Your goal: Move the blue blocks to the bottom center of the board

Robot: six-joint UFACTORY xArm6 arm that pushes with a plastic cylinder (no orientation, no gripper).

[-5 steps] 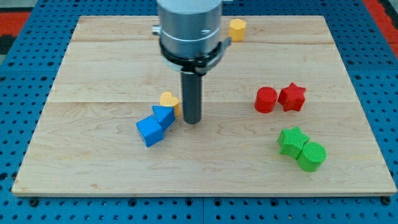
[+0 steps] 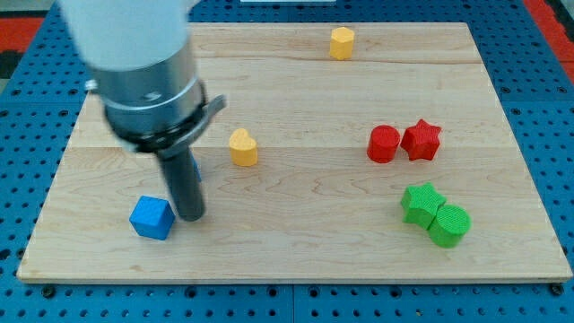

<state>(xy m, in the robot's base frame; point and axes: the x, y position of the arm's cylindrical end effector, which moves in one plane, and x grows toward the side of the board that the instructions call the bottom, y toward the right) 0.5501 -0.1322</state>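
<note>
Tip (image 2: 190, 218) down on the wooden board (image 2: 287, 260), toward the view's bottom left; a bare rod, nothing to open or close, gripping nothing. Just to the view's left of the tip, touching or nearly so: blue cube (image 2: 151, 217), sitting low on the board, left of bottom center. Directly behind the rod, a sliver of a second blue block (image 2: 196, 168), mostly hidden, shape not clear. Up and to the view's right of the tip, near but apart: yellow heart-shaped block (image 2: 242, 147). Far up toward the view's top, well right of the tip: yellow hexagonal block (image 2: 342, 42) by the board's top edge. Well off to the view's right, at about the heart's height: red round block (image 2: 383, 144) touching red star (image 2: 421, 140). Lower on the same side, roughly level with the tip: green star (image 2: 421, 202) pressed against green round block (image 2: 449, 224). Between the tip and the green pair along the bottom strip, only bare wood; no block in that stretch.
</note>
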